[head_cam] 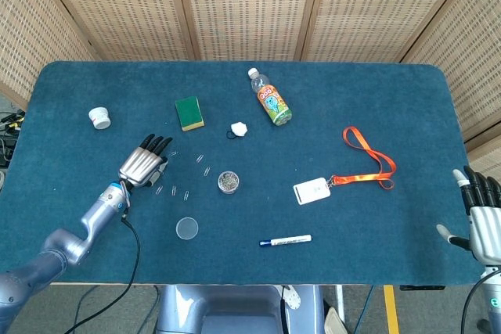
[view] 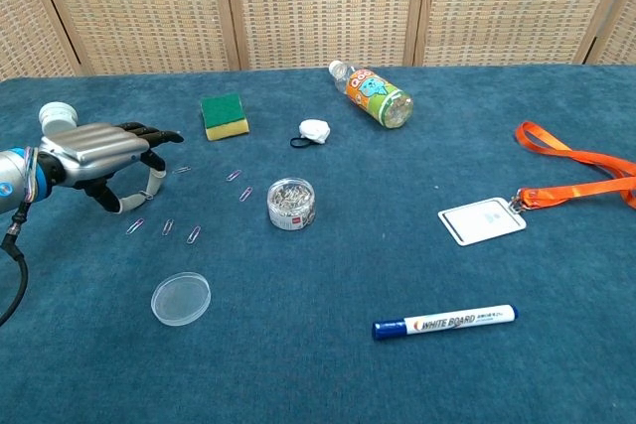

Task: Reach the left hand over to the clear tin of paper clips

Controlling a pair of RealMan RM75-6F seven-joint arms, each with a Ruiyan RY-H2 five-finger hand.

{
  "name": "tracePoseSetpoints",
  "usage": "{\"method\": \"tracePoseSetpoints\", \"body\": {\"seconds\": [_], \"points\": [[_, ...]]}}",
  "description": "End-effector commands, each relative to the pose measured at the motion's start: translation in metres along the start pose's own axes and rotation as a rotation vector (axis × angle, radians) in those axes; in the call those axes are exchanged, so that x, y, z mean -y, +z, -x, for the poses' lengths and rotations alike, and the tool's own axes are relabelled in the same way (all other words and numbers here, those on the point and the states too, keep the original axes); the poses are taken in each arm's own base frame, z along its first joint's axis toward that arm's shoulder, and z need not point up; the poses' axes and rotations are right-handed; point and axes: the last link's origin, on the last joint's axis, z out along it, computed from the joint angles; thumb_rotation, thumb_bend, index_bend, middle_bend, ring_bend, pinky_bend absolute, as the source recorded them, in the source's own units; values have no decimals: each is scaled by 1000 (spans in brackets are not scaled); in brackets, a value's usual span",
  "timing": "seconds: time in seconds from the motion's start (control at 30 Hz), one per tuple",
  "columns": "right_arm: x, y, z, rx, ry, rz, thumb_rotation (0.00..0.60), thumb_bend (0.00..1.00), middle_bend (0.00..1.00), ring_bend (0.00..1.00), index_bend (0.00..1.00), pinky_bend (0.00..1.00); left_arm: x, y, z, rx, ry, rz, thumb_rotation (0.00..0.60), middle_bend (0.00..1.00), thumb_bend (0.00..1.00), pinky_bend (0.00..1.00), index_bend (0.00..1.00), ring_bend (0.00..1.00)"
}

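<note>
A clear tin of paper clips (view: 291,204) stands upright and lidless near the middle of a blue-covered worktop (view: 328,345), and everything else is placed here relative to that tin. The left robot hand (view: 104,153) rests well to the left of the tin, palm down, its dark-tipped fingers (view: 157,133) stretched out and apart, the thumb curving below, holding nothing. Between that hand and the tin, several loose paper clips (view: 193,234) lie scattered on the cloth. A round clear lid (view: 181,298) lies flat in front of the tin and to its left. Behind the tin and to its left sits a green and yellow sponge (view: 225,115); just behind the tin lies a small white object with a dark loop (view: 314,131). Farther back and to the right, a small drink bottle (view: 375,94) lies on its side. To the right of the tin is a white badge (view: 482,219) on an orange lanyard (view: 574,173), and a white board marker (view: 445,321) lies in front and to the right. In the head view, a small white pot (head_cam: 99,118) sits far to the left, and the right robot hand (head_cam: 483,217) waits at the worktop's far right edge, fingers straight and empty.
</note>
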Motion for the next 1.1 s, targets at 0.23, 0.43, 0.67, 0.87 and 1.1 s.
{"method": "tracePoseSetpoints", "body": {"seconds": [0.23,0.43,0.67,0.87,1.1], "points": [[0,0,-1,-1,6,-2,600,0,0,0,7,0,2,-2,-3,-8,-3,-4,600,0,495,0,795,0],[0,-1,-1,-2,9,-3,600,0,0,0,7,0,4,-2,-11,-36,-13,-3,600,0,500,0,795,0],[0,-1,-2,-2,14,-4,600,0,0,0,7,0,-7,-1,-49,-145,-50,46,600,0,503,0,795,0],[1,-1,-3,-4,18,-10,600,0,0,0,7,0,-45,8,-96,-238,-93,117,600,0,503,0,795,0],[-1,-1,-5,-7,24,-7,600,0,0,0,7,0,-93,15,-118,-233,-58,192,600,0,503,0,795,0]]}}
